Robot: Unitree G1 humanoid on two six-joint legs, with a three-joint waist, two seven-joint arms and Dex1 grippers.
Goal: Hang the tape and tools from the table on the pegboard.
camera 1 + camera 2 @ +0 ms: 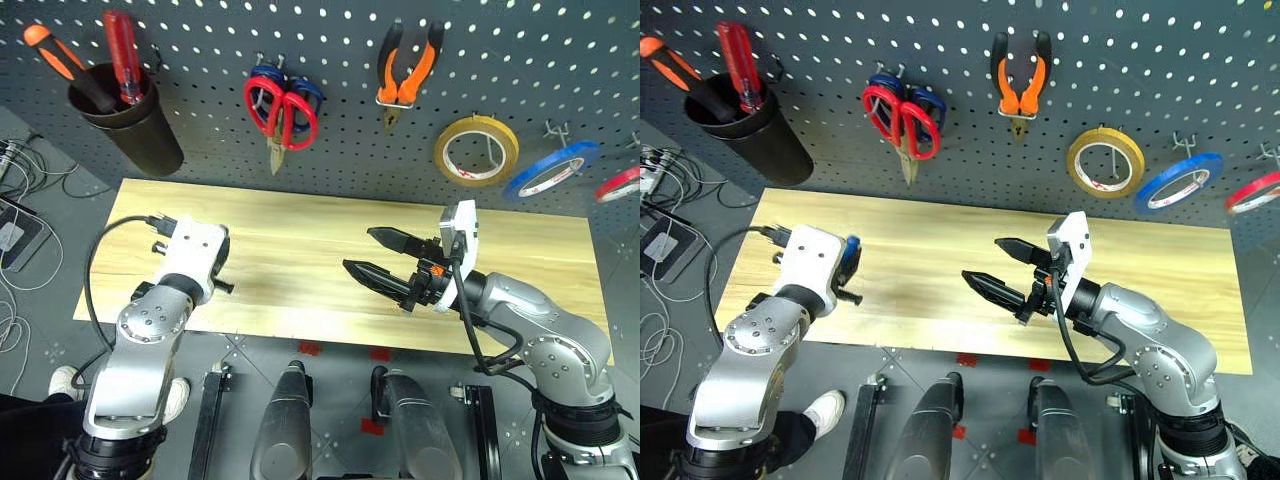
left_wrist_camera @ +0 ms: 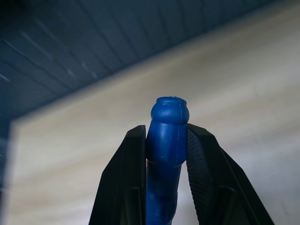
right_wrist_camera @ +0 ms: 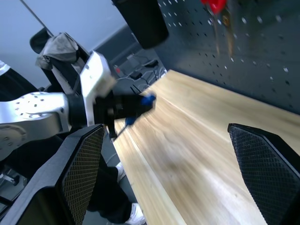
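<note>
1. Hanging work, as I read it, is down to one item. Pegboard [image 1: 200, 170]: dark perforated panel, rigid, already carrying the red-handled scissors [image 1: 283, 108], pliers [image 1: 408, 62] and yellow-tan tape [image 1: 476, 150].
2. Counter [image 1: 300, 260]: pale wood, bare around both arms.
3. Right end effector [image 1: 380, 258]: jaws wide apart, empty, above the counter.
4. Left end effector [image 2: 165, 154]: closed on the blue-handled screwdriver [image 2: 167, 136], off the counter.
5. Screwdriver handling, my estimate: light, stiff, handle smooth enough to twist; I hold it on the handle below its rounded cap, the sensible place.
</note>
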